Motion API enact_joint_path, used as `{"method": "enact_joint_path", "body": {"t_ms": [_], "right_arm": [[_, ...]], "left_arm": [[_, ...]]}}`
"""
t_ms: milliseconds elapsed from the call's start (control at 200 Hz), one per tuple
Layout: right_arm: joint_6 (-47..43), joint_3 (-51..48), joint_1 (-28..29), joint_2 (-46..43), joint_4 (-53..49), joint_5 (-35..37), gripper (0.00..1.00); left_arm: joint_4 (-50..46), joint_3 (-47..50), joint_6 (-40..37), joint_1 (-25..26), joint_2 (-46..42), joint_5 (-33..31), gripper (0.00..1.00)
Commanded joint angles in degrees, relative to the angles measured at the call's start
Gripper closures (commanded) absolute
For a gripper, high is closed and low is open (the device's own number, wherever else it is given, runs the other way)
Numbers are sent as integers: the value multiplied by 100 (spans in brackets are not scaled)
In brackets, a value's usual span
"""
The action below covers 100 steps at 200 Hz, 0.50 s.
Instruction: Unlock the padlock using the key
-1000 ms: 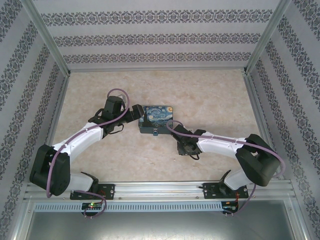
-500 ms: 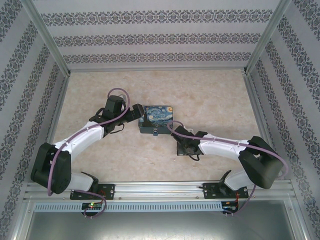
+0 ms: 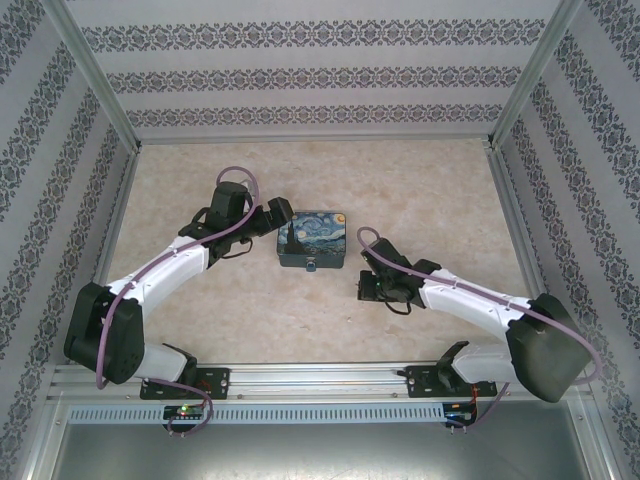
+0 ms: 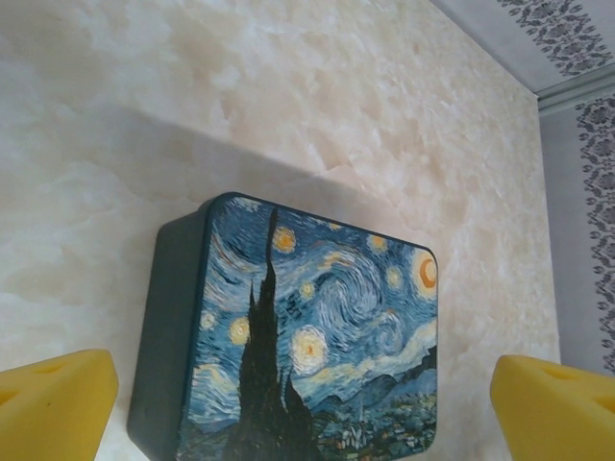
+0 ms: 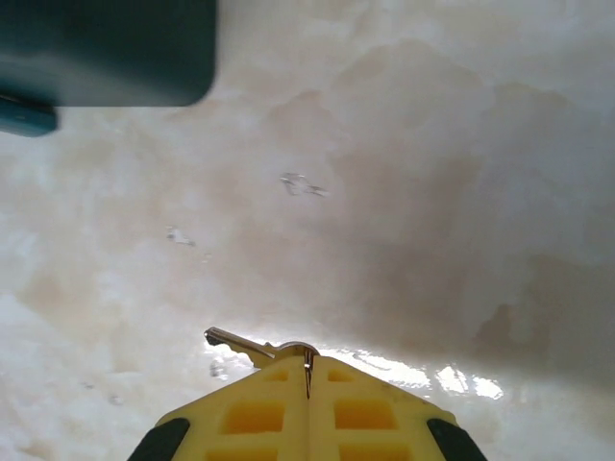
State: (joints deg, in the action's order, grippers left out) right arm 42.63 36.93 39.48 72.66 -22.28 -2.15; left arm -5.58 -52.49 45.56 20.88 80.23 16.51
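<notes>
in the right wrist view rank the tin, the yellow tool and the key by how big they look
1. tin and right tool: look about alike; the tin is cropped and the tool is nearest the camera, so unranked.
2. key, pinched in the tool: smallest.

The tin is blue-and-yellow swirls, the table cream marble, the right claw yellow.

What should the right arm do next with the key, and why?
Probably carry the right gripper toward the padlock at the tin's near wall. The gripper is shut on the key, whose tip sticks out, and bare table separates key from lock.
</notes>
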Motion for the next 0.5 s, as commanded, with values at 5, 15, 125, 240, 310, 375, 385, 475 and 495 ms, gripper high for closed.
{"method": "enact_joint_path", "body": {"t_ms": [5, 15, 125, 240, 310, 375, 385, 475, 495], "right_arm": [[-12, 257, -52, -153, 123, -317, 100], [-6, 279, -54, -158, 131, -331, 100], [75, 635, -60, -129, 196, -456, 100], [122, 1144, -75, 90, 276, -502, 100], [140, 1472, -82, 305, 337, -531, 100], [164, 1747, -97, 533, 413, -583, 100], [170, 1778, -101, 568, 432, -595, 100], [256, 2027, -121, 853, 608, -702, 100], [281, 2062, -123, 906, 655, -732, 100]], "left_arm": [[272, -126, 318, -43, 81, 557, 0], [305, -122, 347, -46, 79, 595, 0], [778, -71, 747, -25, 162, 1119, 0], [1232, -49, 1107, 36, 314, 1478, 3], [1367, -74, 1213, 108, 419, 1599, 7], [1459, -103, 1285, 176, 500, 1659, 11], [1478, -103, 1297, 194, 515, 1661, 12], [1626, -104, 1388, 282, 590, 1692, 23], [1650, -108, 1401, 308, 605, 1689, 26]]}}
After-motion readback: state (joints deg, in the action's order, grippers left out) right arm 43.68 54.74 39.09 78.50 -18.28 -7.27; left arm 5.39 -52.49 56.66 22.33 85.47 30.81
